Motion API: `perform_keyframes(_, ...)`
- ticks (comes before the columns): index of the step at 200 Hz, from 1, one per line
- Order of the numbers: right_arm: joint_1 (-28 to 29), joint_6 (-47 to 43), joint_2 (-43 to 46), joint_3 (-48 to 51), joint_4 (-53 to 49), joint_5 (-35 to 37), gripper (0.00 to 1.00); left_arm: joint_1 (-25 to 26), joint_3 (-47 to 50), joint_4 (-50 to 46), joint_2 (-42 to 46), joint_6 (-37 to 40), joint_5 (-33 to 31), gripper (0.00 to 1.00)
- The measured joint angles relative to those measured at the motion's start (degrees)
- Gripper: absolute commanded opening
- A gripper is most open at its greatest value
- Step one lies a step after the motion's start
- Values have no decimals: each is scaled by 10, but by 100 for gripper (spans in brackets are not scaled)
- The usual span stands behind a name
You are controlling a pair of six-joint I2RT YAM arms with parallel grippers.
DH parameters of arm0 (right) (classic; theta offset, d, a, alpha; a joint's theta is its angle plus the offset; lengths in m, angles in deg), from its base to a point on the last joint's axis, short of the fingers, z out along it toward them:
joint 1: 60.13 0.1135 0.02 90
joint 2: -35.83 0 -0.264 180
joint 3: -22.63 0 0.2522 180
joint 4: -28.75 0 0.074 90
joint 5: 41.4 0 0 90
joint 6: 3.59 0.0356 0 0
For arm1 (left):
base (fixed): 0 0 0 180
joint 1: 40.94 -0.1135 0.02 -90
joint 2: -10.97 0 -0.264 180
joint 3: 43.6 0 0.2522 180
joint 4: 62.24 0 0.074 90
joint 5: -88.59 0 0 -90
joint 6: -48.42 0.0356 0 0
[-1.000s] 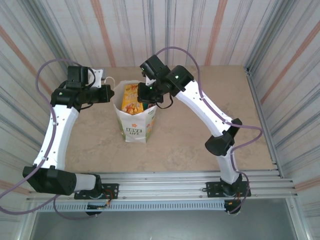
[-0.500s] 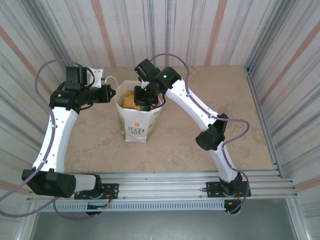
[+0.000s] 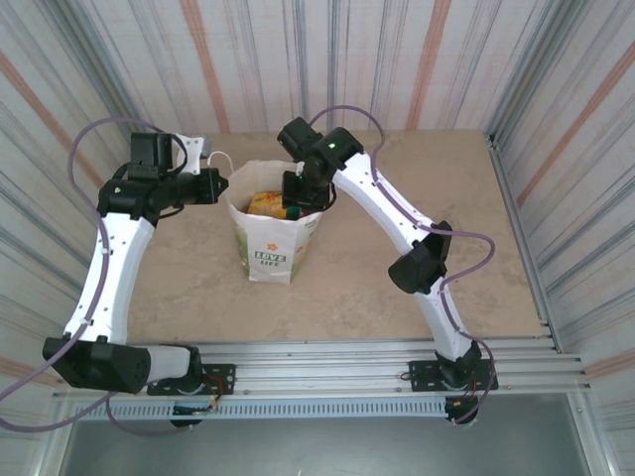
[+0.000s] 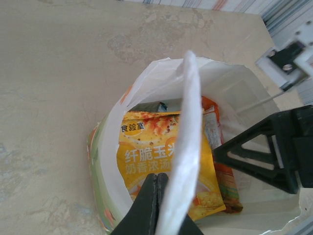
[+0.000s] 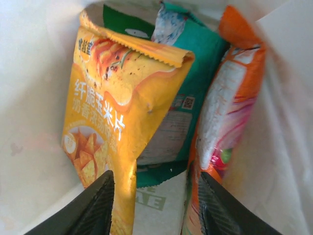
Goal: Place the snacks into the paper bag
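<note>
**A:** How much room is there around the paper bag [image 3: 270, 248]?

**B:** Plenty on most sides. It stands upright in the far-left part of the table [image 3: 496, 228], close to the far edge but clear of the striped walls [image 3: 397, 59]. The right half of the table is bare, and so is the strip between the bag and the metal rail [image 3: 327, 352] along the near edge.

**A:** And the arms?

**B:** They close in from both sides. The left gripper [image 3: 220, 184] is at the bag's left rim. From its wrist camera, the jaws are pinched together behind the bag's white handle, and the mouth stands wide open.

**A:** The right one?

**B:** The right gripper [image 3: 303, 193] hangs over the far-right side of the mouth, pointing down inside. Its two black fingers [image 5: 98, 200] are spread apart with nothing between them.

**A:** So where are the snacks [image 3: 268, 203]?

**B:** Inside the bag, just below those fingers. A yellow packet [image 5: 112, 107] leans against the left wall, a teal packet [image 5: 195, 63] stands behind it, and an orange packet [image 5: 230, 98] rests against the right wall. The fingertips sit just above the yellow and orange ones; I cannot tell whether they touch.
</note>
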Motion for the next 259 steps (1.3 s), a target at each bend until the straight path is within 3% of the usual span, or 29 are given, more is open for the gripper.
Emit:
perform_keyframes(74, 16, -19, 127, -4, 7, 11, 51, 0, 0, -2, 2, 6, -11, 5)
perform_keyframes(125, 21, -29, 189, 15, -9, 58, 52, 0, 3, -4, 3, 8, -17, 5)
perform_keyframes(211, -8, -34, 189, 59, -22, 104, 53, 0, 6, -2, 4, 8, -14, 5)
perform_keyframes(245, -31, -53, 150, 59, 6, 79, 29, 0, 7, -2, 4, 8, -14, 5)
perform_keyframes(259, -40, -60, 132, 59, 18, 69, 11, 0, 7, -2, 4, 8, -13, 5)
